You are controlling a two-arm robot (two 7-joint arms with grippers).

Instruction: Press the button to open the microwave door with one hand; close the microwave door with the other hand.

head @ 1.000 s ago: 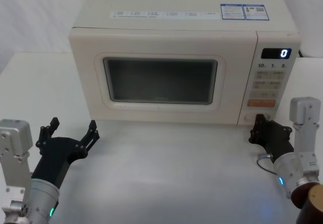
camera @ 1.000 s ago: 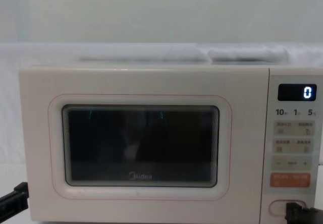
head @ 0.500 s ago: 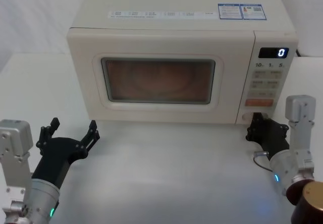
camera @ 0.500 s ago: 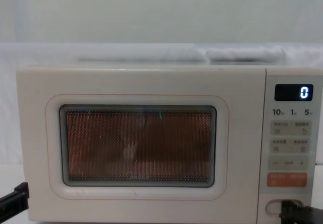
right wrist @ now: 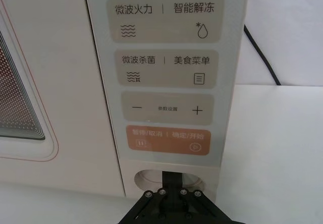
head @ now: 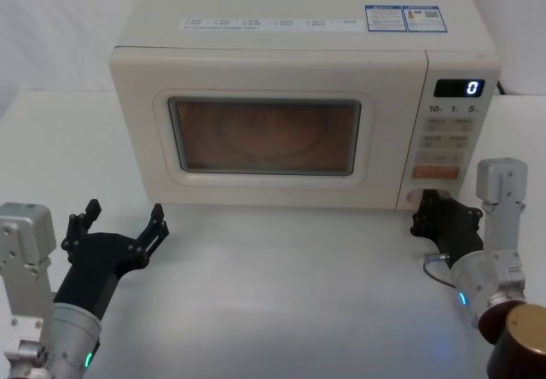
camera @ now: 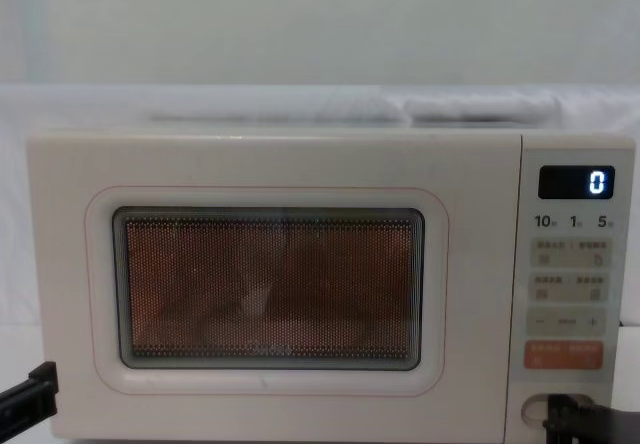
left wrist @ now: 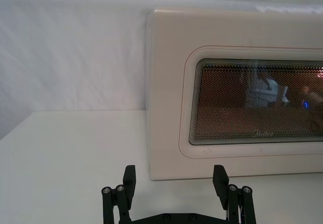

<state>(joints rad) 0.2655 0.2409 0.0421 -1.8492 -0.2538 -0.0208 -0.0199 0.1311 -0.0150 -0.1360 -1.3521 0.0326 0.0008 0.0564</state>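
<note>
My right pincer (head: pixel 423 208) presses its clenched tip into the button (right wrist: pixel 151 177) at the foot of the control panel (head: pixel 450 140).
The microwave door (head: pixel 264 131), cream with a thin pink outline, glows orange-brown behind its mesh window and stands at the back of my white bench (head: pixel 281 294). The button sits sunken in its rounded recess below the orange key (right wrist: pixel 167 139). My left pincer (head: pixel 119 225) hangs released near the door's lower left corner.

Soft, even light is cast from above; the microwave door (head: pixel 264 136) window is lit orange from within, shadows kept faint.
</note>
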